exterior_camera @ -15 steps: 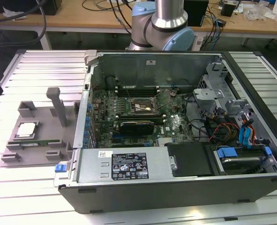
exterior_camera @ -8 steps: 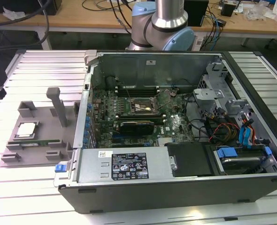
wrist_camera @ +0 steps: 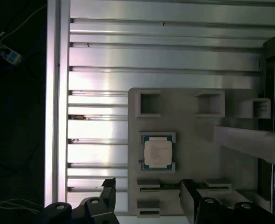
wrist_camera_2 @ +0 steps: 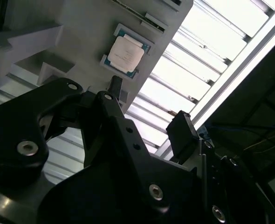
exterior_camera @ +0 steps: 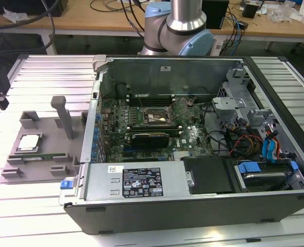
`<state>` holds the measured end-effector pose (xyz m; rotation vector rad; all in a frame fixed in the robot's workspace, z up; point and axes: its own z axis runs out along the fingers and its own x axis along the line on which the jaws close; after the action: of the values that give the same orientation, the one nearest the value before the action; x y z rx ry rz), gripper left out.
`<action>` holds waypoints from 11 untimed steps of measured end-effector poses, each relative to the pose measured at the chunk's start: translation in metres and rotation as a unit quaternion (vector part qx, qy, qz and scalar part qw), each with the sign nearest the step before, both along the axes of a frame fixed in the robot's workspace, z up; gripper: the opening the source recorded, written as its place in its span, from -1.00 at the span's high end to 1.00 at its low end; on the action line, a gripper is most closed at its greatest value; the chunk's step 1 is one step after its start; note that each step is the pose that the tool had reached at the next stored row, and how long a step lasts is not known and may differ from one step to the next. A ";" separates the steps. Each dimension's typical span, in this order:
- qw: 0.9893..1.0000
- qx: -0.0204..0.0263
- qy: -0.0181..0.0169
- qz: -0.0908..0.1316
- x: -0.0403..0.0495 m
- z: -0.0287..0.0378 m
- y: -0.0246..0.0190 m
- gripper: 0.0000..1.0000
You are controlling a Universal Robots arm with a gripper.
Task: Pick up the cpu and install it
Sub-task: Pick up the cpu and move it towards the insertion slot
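Sitting flat in a shallow pocket of the grey holder (exterior_camera: 48, 128), the cpu (exterior_camera: 28, 142) faces its silvery plate upward. It is well apart from the open computer case (exterior_camera: 116, 206) and its socket (exterior_camera: 154, 117) on the exterior view's right. The holder rests on the slatted worktop (exterior_camera: 49, 72). The claw (exterior_camera: 1, 103) hangs above the worktop, toward the exterior view's left of the chip and clear of it. In the first wrist view its fingers (wrist_camera: 108, 191) stand wide apart, empty. The square chip lies ahead of the gap, roughly centred on it.

No legible print anywhere.
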<state>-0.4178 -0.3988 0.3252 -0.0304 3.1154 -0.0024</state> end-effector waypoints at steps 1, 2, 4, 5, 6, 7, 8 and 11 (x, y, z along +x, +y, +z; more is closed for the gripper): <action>1.000 0.000 0.000 0.000 0.0001 -0.0005 0.0000 -0.33; 1.000 0.000 0.000 0.000 0.0003 -0.0018 0.0000 -0.33; 1.000 0.000 0.000 0.000 0.0006 -0.0035 0.0000 -0.33; 1.000 0.000 0.000 0.000 0.0006 -0.0047 0.0000 -0.33; 1.000 0.000 0.000 0.000 0.0008 -0.0058 0.0000 -0.33; 1.000 0.000 0.000 0.000 0.0009 -0.0063 0.0000 -0.33; 1.000 0.000 0.000 0.000 0.0009 -0.0068 0.0000 -0.33; 1.000 0.000 0.000 0.000 0.0011 -0.0089 0.0000 -0.33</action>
<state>-0.4167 -0.3988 0.3163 -0.0304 3.1153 -0.0023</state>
